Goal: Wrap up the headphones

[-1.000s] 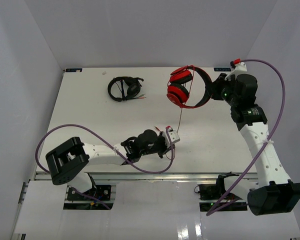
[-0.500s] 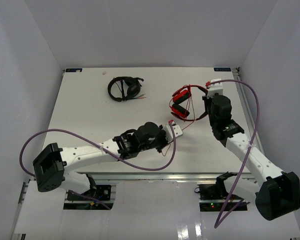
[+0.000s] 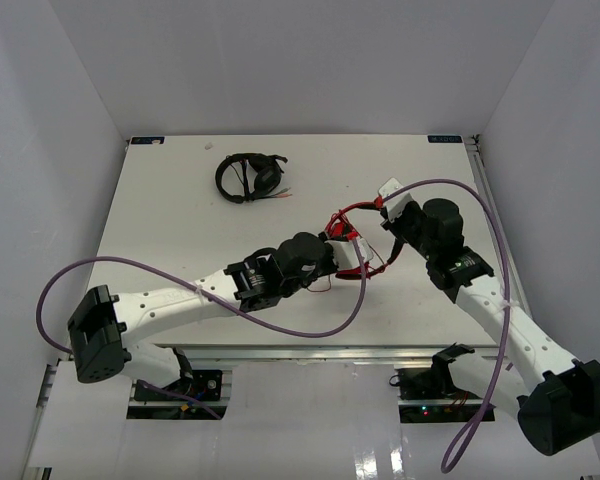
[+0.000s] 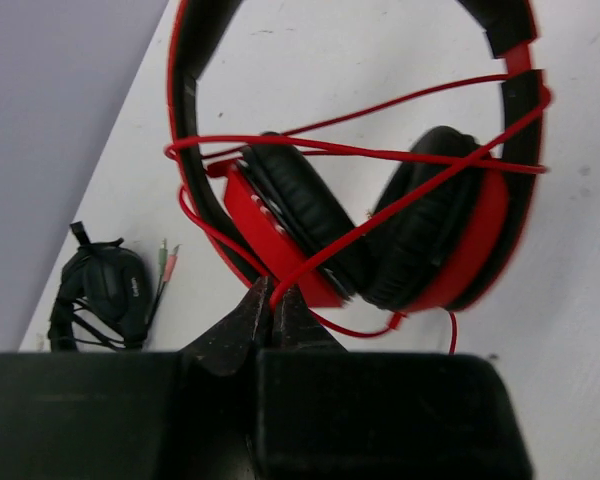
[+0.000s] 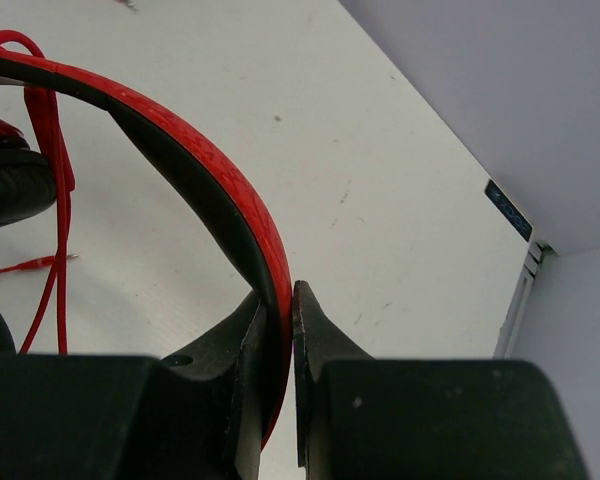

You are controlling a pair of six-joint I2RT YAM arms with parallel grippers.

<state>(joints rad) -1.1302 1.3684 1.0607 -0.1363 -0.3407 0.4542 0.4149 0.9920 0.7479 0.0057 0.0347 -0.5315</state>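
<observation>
The red headphones point(image 3: 352, 212) are held just above the table's middle right, between my two grippers. My right gripper point(image 3: 387, 213) is shut on the red headband point(image 5: 200, 170), which runs between its fingertips point(image 5: 278, 300). My left gripper point(image 3: 352, 250) is shut on the thin red cable point(image 4: 380, 150) just below the black ear cushions point(image 4: 310, 215). In the left wrist view its tips point(image 4: 271, 295) pinch the cable. Several cable strands cross over the folded ear cups and headband. A loose cable end point(image 5: 48, 200) hangs by the cup.
All-black headphones point(image 3: 248, 177) with a small plug cable lie at the back left of the white table point(image 3: 170, 230); they also show in the left wrist view point(image 4: 105, 290). Purple arm hoses loop over the near edge. White walls enclose the table.
My right gripper brought the headphones from the right forward and left to the middle. My left gripper moved up to them with the cable, which now crosses the ear cups.
</observation>
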